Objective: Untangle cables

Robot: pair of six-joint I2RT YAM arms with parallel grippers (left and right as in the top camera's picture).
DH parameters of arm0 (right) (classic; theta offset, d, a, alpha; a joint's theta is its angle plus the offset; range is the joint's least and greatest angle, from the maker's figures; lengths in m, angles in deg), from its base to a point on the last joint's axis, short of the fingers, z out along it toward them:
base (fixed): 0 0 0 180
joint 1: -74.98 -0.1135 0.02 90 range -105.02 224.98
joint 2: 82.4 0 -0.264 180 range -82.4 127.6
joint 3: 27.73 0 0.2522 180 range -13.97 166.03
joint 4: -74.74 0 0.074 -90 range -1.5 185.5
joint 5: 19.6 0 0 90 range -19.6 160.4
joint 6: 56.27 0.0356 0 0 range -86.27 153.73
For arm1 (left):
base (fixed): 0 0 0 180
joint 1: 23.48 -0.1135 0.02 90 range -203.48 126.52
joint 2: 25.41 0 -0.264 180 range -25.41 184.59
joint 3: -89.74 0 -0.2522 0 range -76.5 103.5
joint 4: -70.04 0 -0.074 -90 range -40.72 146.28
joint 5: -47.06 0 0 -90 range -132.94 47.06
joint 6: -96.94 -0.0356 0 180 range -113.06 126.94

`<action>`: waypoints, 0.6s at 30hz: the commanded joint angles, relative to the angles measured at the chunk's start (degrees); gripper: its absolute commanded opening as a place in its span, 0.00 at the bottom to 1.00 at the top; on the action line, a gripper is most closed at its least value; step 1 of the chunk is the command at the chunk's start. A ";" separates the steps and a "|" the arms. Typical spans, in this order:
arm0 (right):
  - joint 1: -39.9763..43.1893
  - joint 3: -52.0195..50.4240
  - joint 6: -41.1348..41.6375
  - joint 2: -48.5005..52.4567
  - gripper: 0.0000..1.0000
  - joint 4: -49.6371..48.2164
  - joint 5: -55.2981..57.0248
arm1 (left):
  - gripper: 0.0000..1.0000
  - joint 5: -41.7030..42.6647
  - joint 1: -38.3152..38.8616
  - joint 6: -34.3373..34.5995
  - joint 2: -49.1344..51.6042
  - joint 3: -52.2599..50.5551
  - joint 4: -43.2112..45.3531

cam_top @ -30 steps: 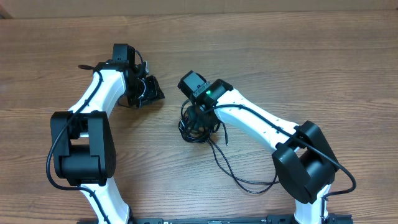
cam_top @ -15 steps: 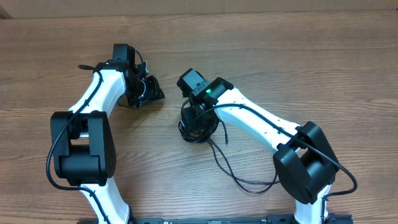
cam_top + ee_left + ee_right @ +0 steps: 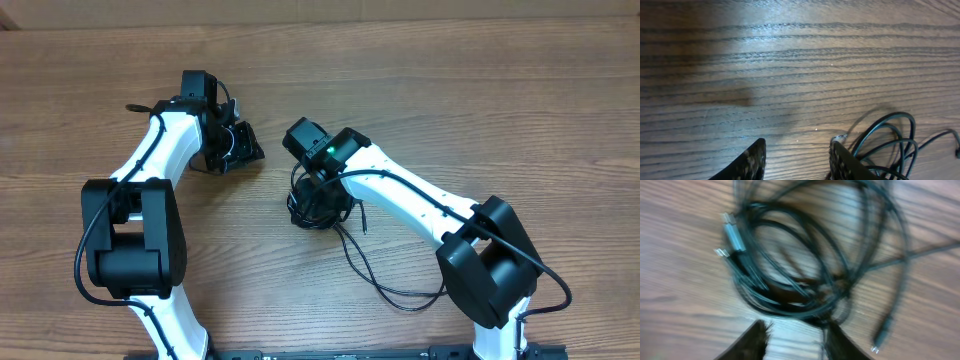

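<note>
The cables (image 3: 312,212) lie as a tangled black bundle at mid table, and one strand (image 3: 375,283) trails toward the right arm's base. My right gripper (image 3: 320,192) hangs straight over the bundle. In the right wrist view the loops (image 3: 805,255) and several plug ends (image 3: 732,232) fill the frame, blurred. The right gripper (image 3: 797,332) is open at the bundle's near edge, with bare wood between its fingertips. My left gripper (image 3: 240,150) is off to the left, apart from the bundle. It is open (image 3: 797,150) over bare wood, with cable loops (image 3: 890,145) and a light-coloured tip (image 3: 840,136) beside its right finger.
Wooden table (image 3: 500,110) all around. The arms' bases stand at the front left (image 3: 130,240) and front right (image 3: 490,265). A loose plug end (image 3: 881,337) lies right of the right gripper's fingers.
The right wrist has shifted slightly toward the front over the bundle. The left arm has not moved.
</note>
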 commanded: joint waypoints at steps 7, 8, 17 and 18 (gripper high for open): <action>7.50 0.39 14.99 0.74 0.61 4.74 1.05 | 0.44 9.14 0.94 -7.89 0.96 0.74 -0.15; 8.20 0.39 14.99 0.74 0.59 4.76 -1.79 | 0.45 9.09 1.09 -7.91 0.96 0.74 -0.35; 6.93 0.35 14.99 0.76 0.46 5.25 -7.61 | 0.48 11.85 4.55 -13.77 0.96 0.76 -2.10; 6.54 0.09 15.06 0.76 0.46 4.96 -7.63 | 0.47 11.63 5.11 -14.23 0.96 0.74 -2.54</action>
